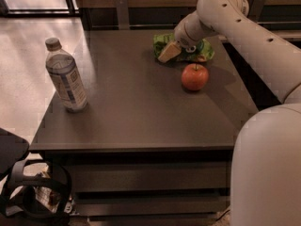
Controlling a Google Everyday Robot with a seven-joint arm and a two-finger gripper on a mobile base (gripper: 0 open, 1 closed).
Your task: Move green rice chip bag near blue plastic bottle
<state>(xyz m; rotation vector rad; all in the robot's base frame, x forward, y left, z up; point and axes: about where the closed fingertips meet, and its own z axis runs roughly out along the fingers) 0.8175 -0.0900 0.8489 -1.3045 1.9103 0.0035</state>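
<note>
The green rice chip bag (203, 52) lies at the far right of the dark table (136, 107), partly hidden by my arm. My gripper (168, 53) is over the bag's left part, its pale fingertip pointing down-left at the bag. The blue plastic bottle (65, 76) stands upright at the table's left edge, far from the bag. It is clear, with a pale cap and a white-and-blue label.
A red-orange apple (194, 76) sits just in front of the bag. My white arm (244, 36) reaches in from the right, and the robot's body (265, 168) fills the lower right. A dark chair (14, 173) stands at the lower left, on the floor.
</note>
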